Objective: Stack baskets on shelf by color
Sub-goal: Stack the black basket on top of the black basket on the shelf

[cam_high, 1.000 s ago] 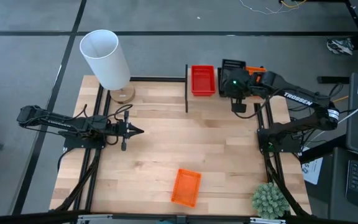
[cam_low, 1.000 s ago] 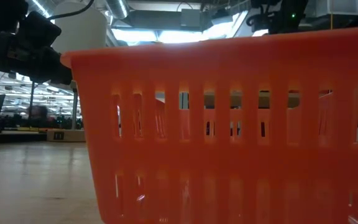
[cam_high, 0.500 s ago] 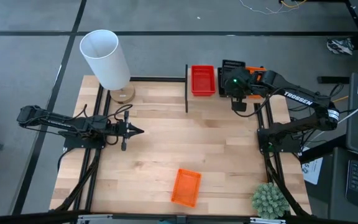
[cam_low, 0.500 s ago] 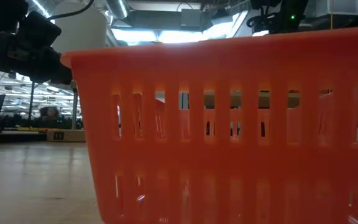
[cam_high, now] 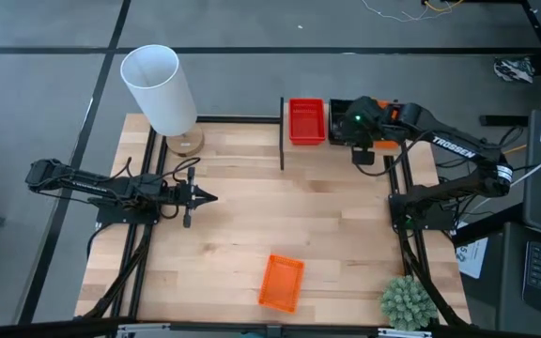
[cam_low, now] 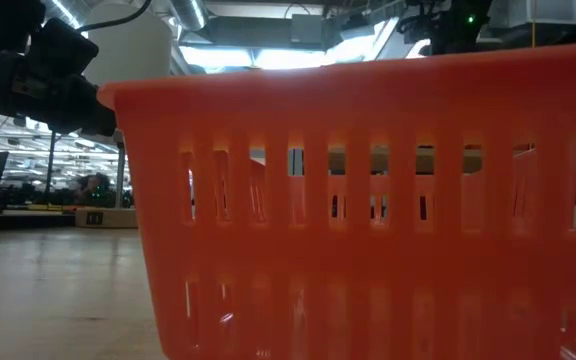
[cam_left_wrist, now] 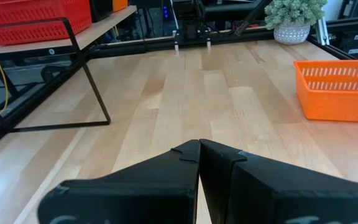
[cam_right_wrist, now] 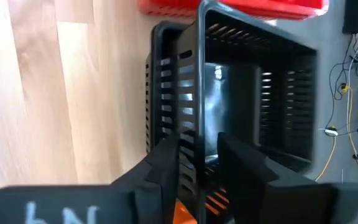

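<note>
Right tool (cam_right_wrist: 197, 163) releases a black basket (cam_right_wrist: 253, 93) wall over the shelf (cam_high: 341, 141); left tool (cam_left_wrist: 199, 149), closed, hovers above the tabletop (cam_high: 252, 207).

The shelf (cam_high: 341, 143) stands at the table's (cam_high: 242, 225) far edge, right of a lamp (cam_high: 162, 89). Baskets (cam_high: 306, 120) sit on it. One basket (cam_high: 281, 282) lies near the front edge, left of a plant (cam_high: 407, 302).

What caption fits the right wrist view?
Right gripper releases a black basket's wall over the shelf, beside a red basket.
</note>
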Robot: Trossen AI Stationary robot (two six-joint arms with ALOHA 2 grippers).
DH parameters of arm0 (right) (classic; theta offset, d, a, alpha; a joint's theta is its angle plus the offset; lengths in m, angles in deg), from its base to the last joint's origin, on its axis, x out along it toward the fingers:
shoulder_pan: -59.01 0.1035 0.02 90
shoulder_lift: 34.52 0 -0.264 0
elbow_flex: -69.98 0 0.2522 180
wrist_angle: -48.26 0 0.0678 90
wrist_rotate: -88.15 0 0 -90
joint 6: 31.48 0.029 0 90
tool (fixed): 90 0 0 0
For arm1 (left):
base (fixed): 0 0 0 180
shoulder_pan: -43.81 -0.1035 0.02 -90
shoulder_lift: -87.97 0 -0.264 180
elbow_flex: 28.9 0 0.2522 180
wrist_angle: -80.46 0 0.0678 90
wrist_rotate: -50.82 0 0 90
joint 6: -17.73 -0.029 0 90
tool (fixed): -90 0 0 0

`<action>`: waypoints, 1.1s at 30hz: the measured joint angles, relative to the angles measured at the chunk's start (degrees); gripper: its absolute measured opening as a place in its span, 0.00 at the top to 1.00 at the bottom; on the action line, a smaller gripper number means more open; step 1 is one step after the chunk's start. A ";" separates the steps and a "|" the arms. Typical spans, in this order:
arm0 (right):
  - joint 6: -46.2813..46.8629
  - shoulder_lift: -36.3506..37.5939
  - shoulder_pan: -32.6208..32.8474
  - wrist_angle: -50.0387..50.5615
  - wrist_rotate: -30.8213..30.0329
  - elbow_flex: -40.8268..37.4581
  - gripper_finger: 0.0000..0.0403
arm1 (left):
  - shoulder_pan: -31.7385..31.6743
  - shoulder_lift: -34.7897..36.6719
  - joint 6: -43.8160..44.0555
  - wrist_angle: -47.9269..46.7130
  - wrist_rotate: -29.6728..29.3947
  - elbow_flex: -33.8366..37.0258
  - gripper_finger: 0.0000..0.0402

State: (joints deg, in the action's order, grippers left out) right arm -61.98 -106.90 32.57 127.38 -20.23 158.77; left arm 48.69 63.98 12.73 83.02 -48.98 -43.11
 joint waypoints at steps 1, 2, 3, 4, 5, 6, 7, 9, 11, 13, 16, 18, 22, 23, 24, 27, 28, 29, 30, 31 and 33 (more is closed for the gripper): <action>0.15 0.00 0.00 0.64 0.02 1.00 0.72 | 0.00 0.00 0.00 0.00 0.00 0.01 1.00; 0.57 0.00 0.00 1.29 0.02 2.15 0.72 | 0.00 0.00 0.00 -0.01 0.00 0.00 1.00; 1.64 0.02 0.03 1.54 0.02 3.47 0.71 | 0.00 0.00 0.02 -0.02 0.00 0.01 1.00; 2.49 0.02 0.25 1.76 0.20 4.77 0.71 | 0.00 0.00 0.02 -0.01 0.00 0.00 1.00; 3.68 0.02 0.59 2.44 0.90 6.15 0.71 | 0.00 0.00 0.02 -0.01 -0.01 0.01 1.00; 5.01 0.02 0.91 3.32 1.84 7.56 0.71 | 0.00 0.00 0.04 -0.02 0.00 0.00 1.00; 6.24 0.02 1.27 3.80 2.64 9.04 0.71 | 0.00 0.00 0.04 -0.02 -0.02 0.00 1.00; 8.95 0.02 2.24 4.11 4.61 11.83 0.71 | 0.00 0.00 0.04 -0.02 0.00 0.00 1.00; 11.32 0.02 3.10 4.68 6.23 14.24 0.71 | 0.00 0.00 0.06 -0.02 0.00 0.00 1.00; 14.43 0.04 3.89 4.83 6.47 16.22 0.71 | 0.00 0.00 0.11 -0.02 0.00 0.01 1.00; 22.72 0.07 5.05 4.89 9.34 17.47 0.71 | 0.00 0.00 0.39 -0.01 0.00 0.01 1.00; 24.74 0.07 5.82 5.16 13.13 17.54 0.71 | 0.00 0.00 0.39 -0.02 0.00 0.02 1.00; 25.51 0.10 7.43 4.55 5.77 14.52 0.71 | 0.00 0.00 0.40 -0.02 0.01 0.01 1.00; 26.63 0.07 7.53 3.84 1.12 12.95 0.71 | 0.00 0.00 0.42 0.00 0.02 0.00 1.00; 27.50 0.06 7.53 2.83 -2.64 11.15 0.71 | 0.00 0.00 0.42 0.00 0.02 0.01 1.00; 27.79 0.03 7.50 -0.40 -7.19 5.36 0.71 | 0.00 0.00 0.44 0.00 0.02 0.01 1.00; 27.17 0.00 7.58 -1.87 -7.35 3.63 0.71 | 0.02 0.00 0.44 0.00 0.02 0.00 1.00; 26.60 0.00 7.63 -3.45 -7.57 1.99 0.71 | 0.02 0.00 0.42 0.00 0.02 0.01 1.00; 25.83 0.00 7.65 -5.10 -8.40 0.51 0.71 | 0.02 0.00 0.39 0.00 0.02 0.00 1.00; 25.59 0.00 7.61 -6.32 -9.26 -0.84 0.71 | 0.00 0.00 0.41 0.00 0.02 0.00 1.00; 25.08 0.00 7.50 -7.43 -10.43 -2.91 0.71 | 0.00 0.00 0.39 0.00 0.02 0.02 1.00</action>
State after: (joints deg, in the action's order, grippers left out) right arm -36.89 -106.90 40.07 119.96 -30.65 155.87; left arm 48.69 63.98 13.13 83.02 -48.96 -43.10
